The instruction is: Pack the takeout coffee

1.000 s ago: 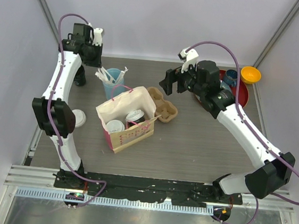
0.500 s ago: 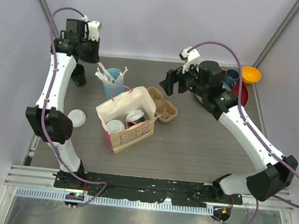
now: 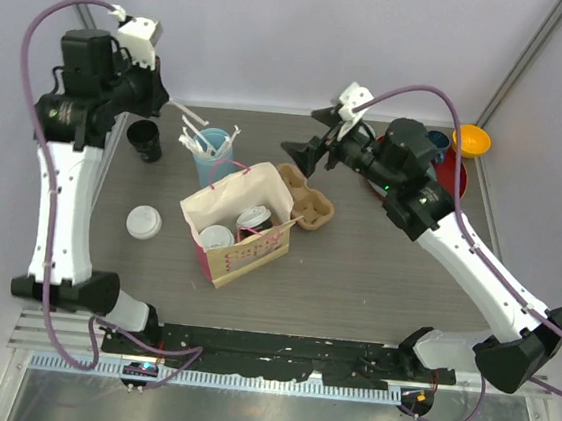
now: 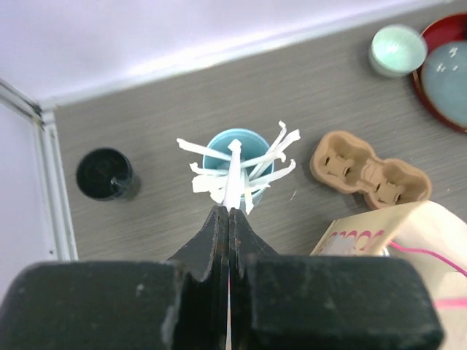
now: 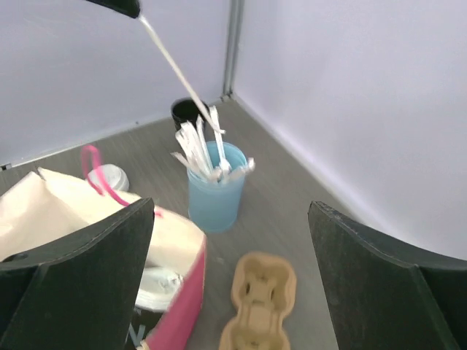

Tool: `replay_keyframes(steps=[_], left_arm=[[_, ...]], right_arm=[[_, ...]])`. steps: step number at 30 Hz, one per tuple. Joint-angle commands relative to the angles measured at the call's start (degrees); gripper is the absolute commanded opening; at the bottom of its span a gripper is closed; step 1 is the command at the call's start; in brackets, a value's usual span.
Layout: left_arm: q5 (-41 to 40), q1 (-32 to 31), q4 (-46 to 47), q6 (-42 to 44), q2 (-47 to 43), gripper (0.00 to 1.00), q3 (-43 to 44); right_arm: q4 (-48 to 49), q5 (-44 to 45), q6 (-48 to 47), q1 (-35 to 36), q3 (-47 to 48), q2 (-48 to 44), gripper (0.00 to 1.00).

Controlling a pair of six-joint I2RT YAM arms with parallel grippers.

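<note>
White utensil (image 5: 179,69) pinched in left jaws over light-blue cup (image 5: 214,193).

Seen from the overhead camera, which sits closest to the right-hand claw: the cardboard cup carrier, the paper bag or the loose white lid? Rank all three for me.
1. Cardboard cup carrier, just under the right gripper in the view.
2. Paper bag, mid-table, further left.
3. Loose white lid, far left side.

Light-blue cup (image 3: 210,171) (white utensils (image 3: 203,142) inside), cardboard cup carrier (image 3: 307,198), red tray (image 3: 455,179), orange bowl (image 3: 471,141)
</note>
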Motion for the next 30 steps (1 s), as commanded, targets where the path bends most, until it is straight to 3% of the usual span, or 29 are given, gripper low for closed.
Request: replay_keyframes(steps=[1, 2, 9, 16, 19, 21, 22, 25, 27, 28, 30], left_arm=[[2.5, -0.15, -1.2, 1.33, -7.91, 0.0, 3.42], [3.28, -0.24, -2.16, 1.59, -8.97, 0.0, 4.56], [8.11, -0.24, -10.24, 2.38, -12.4, 0.0, 6.68], [14.27, -0.24, -13.33, 0.72, -14.34, 0.0, 7.12], [14.98, -0.24, -13.51, 0.45, -14.6, 0.0, 7.38], [15.24, -0.24, -13.86, 0.62, -14.78, 0.0, 7.38], [15.16, -0.24, -14.03, 0.8, -15.13, 0.0, 7.47], [14.54, -0.24, -14.39, 1.24, -15.3, 0.0, 8.26], [14.72, -0.24, -14.39, 0.98, -15.3, 0.0, 8.87], [14.8, -0.24, -14.13, 0.89, -15.13, 0.06, 9.4], [13.93, -0.24, -13.16, 0.63, -15.3, 0.39, 9.41]], right_arm=[[9.03, 6.58, -15.85, 11.93, 7.64, 3.2, 0.92], [8.85, 7.4, -20.33, 15.95, 9.22, 4.6, 0.92], [7.36, 10.56, -29.85, 23.8, 25.12, 19.37, 0.97], [1.49, 10.13, -31.53, 26.8, 35.94, 29.04, 0.96], [-2.74, 11.53, -30.31, 27.15, 41.74, 33.17, 0.86], [-5.12, 12.85, -29.34, 27.15, 44.82, 34.68, 0.56], [-5.22, 14.25, -28.55, 27.15, 44.92, 34.59, 0.31], [-2.85, 15.4, -27.58, 27.07, 42.73, 32.84, 0.01], [-1.61, 16.1, -26.61, 27.15, 41.5, 31.61, 0.01], [-1.26, 17.93, -26.09, 27.15, 41.15, 31.17, 0.01], [1.1, 21.35, -23.98, 27.15, 39.14, 28.54, 0.01]])
